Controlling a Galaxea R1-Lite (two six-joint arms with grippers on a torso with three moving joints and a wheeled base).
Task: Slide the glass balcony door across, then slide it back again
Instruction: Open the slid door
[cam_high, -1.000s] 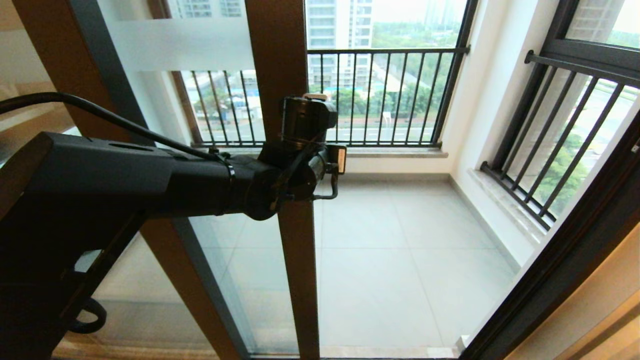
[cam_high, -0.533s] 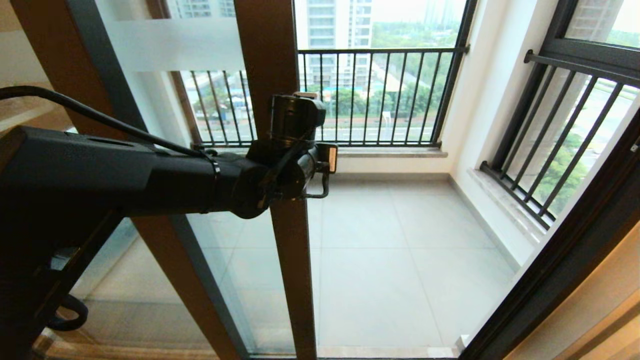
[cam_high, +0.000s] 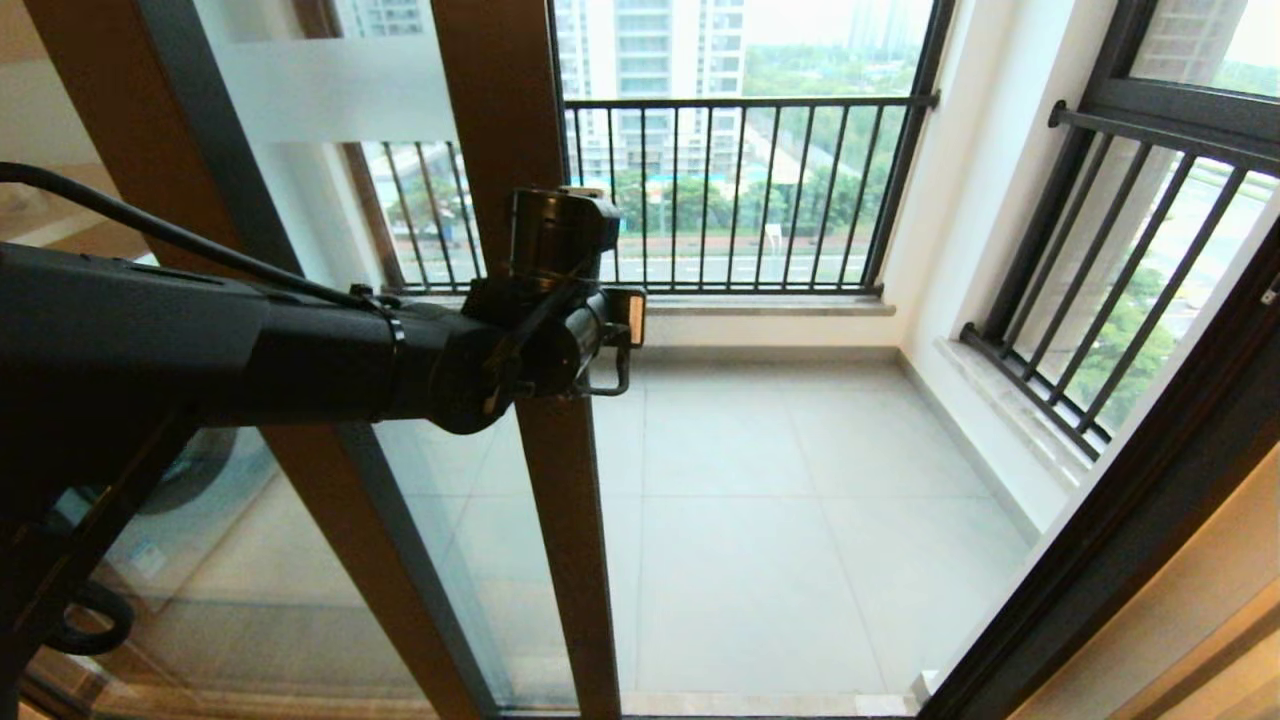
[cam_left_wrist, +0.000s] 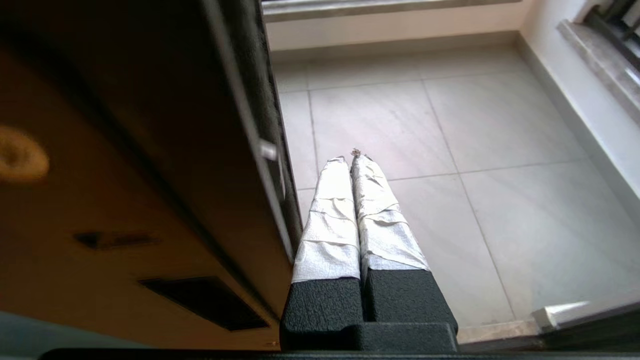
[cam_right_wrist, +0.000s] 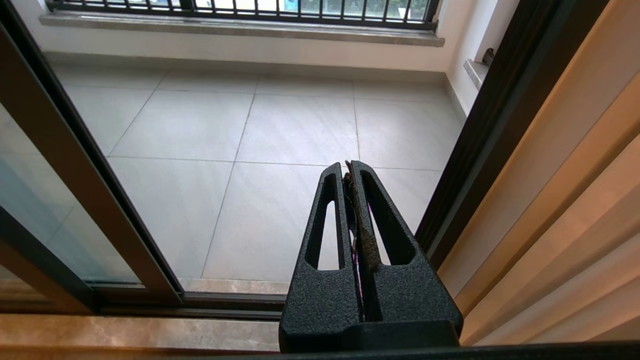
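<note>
The glass balcony door (cam_high: 350, 90) has a brown stile (cam_high: 565, 540) and a frosted white band near its top. It stands left of centre, with the doorway open to its right. My left arm (cam_high: 300, 350) reaches across to the stile at mid height. In the left wrist view my left gripper (cam_left_wrist: 351, 157) is shut, its white-wrapped fingers (cam_left_wrist: 330, 220) lying against the free edge of the door stile (cam_left_wrist: 150, 150), with nothing held between them. My right gripper (cam_right_wrist: 348, 165) is shut and empty, low by the right door frame (cam_right_wrist: 480, 150), pointing out over the balcony floor.
Black barred railing windows close the far side (cam_high: 740, 190) and the right side (cam_high: 1130, 280) of the balcony. The dark fixed frame (cam_high: 1120, 520) bounds the doorway on the right. Grey floor tiles (cam_high: 800, 520) lie beyond the sill track (cam_right_wrist: 150, 300). A second framed panel (cam_high: 190, 150) overlaps the door at left.
The door stile and my left arm have moved together to the left, and the opening to the balcony has grown wider. The right gripper shows no movement.
</note>
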